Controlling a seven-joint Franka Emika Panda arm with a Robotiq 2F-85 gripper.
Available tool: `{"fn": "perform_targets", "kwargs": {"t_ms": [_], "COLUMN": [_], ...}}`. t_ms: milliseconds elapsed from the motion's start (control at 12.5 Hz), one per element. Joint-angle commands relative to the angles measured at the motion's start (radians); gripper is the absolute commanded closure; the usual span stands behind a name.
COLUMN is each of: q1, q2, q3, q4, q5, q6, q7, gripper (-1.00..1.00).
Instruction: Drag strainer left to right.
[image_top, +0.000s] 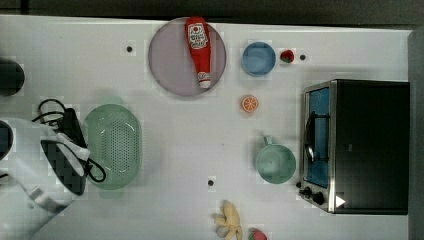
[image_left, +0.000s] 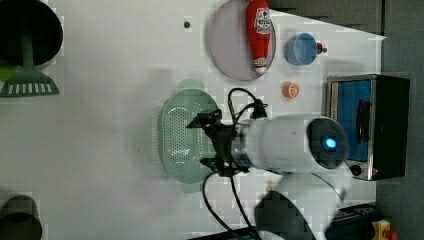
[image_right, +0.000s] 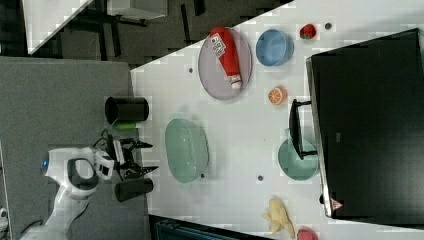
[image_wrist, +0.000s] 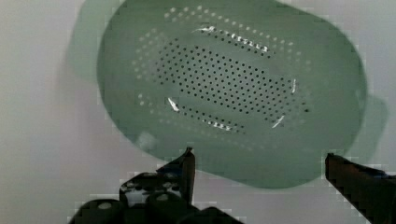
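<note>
pale green strainer (image_top: 114, 146) sitting upright on the white worktop (image_top: 175, 150) at the left middle of the top view, well apart from everything else. jaws spread wide, holding nothing; gripper (image_left: 205, 142) hanging over the strainer's right rim in the left view, seen just beside its near rim from the wrist (image_wrist: 259, 161). toward upper centre of the top view, a red ketchup bottle (image_top: 198, 47) lying on a grey plate (image_top: 170, 65), with a blue bowl (image_top: 258, 58) to the right. mint mug (image_top: 275, 162) at right middle, just beside a toaster oven (image_top: 360, 145).
</note>
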Motion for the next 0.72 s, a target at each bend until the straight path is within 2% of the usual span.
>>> {"fn": "perform_targets", "kwargs": {"t_ms": [80,240,400,720], "q1": [0.001,0.002,0.003,0.011], "q2": [0.113,0.183,0.229,0.271], "q3": [-0.024,-0.033,-0.046,-0.113], "q4": [-0.006,-0.006,-0.006,-0.01], "q5": [-0.099,-0.152,-0.152,-0.193], "q6": [0.104,0.174,0.227,0.235], "q7": [0.298,0.297,0.297,0.297], "gripper": [-1.0,-1.0,-1.0,-1.0]}}
